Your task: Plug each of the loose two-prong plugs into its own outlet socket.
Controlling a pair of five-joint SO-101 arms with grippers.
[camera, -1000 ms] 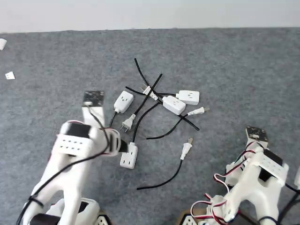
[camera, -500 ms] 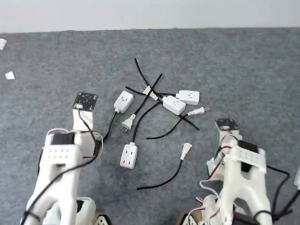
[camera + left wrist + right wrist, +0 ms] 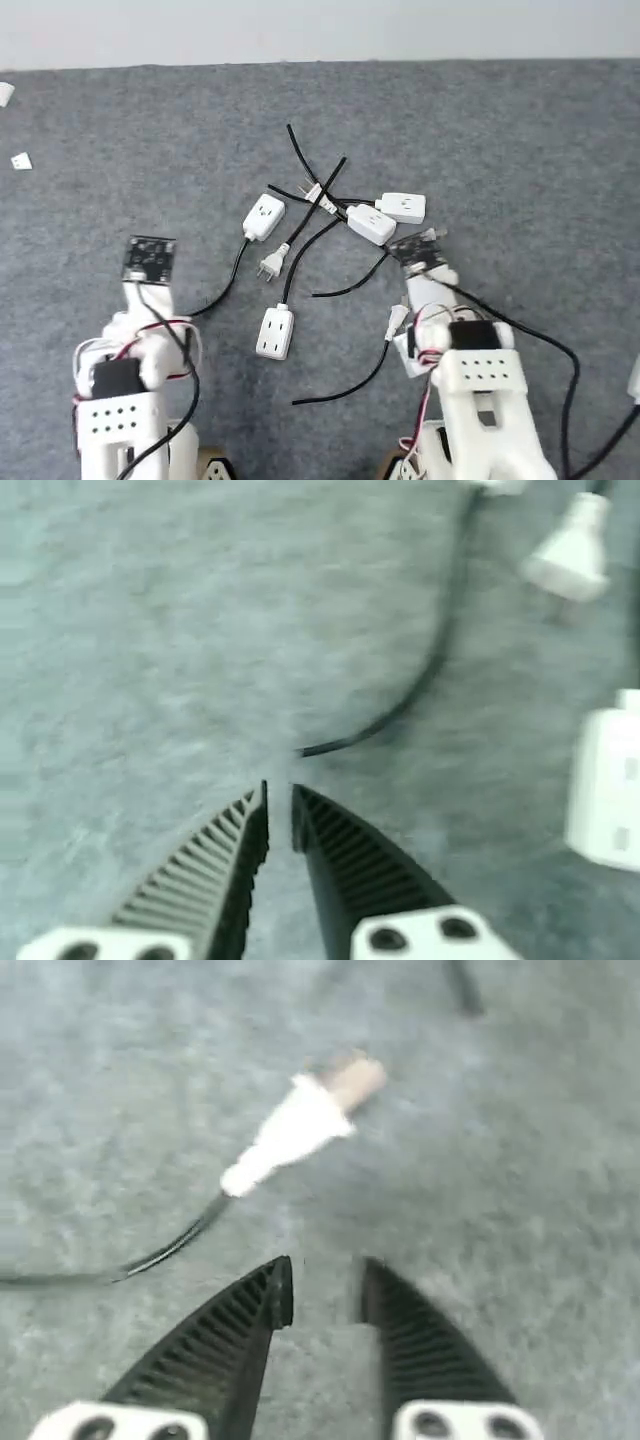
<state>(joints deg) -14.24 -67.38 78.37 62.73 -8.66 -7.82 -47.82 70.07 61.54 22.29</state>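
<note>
Several white outlet sockets lie on the grey carpet, among them one (image 3: pixel 263 216) at mid-left, one (image 3: pixel 275 332) nearer the front and two (image 3: pixel 370 224) (image 3: pixel 403 206) side by side. Loose two-prong plugs on black cords lie among them: one (image 3: pixel 270 264) in the middle, one (image 3: pixel 397 320) beside the right arm (image 3: pixel 470 365). My right gripper (image 3: pixel 325 1285) hovers slightly open just short of that plug (image 3: pixel 300 1120), holding nothing. My left gripper (image 3: pixel 280 805) is shut and empty over bare carpet near a black cord end (image 3: pixel 310 748), with a plug (image 3: pixel 575 555) and a socket (image 3: pixel 610 780) off to one side.
Black cords (image 3: pixel 310 175) cross one another in the middle of the carpet. Two small white bits (image 3: pixel 20 160) lie at the far left edge. A pale wall (image 3: pixel 320 30) bounds the back. Open carpet stretches to the far right.
The left arm has drawn back toward the front left, away from the near socket. The right arm has swung left and forward to the plug on the right.
</note>
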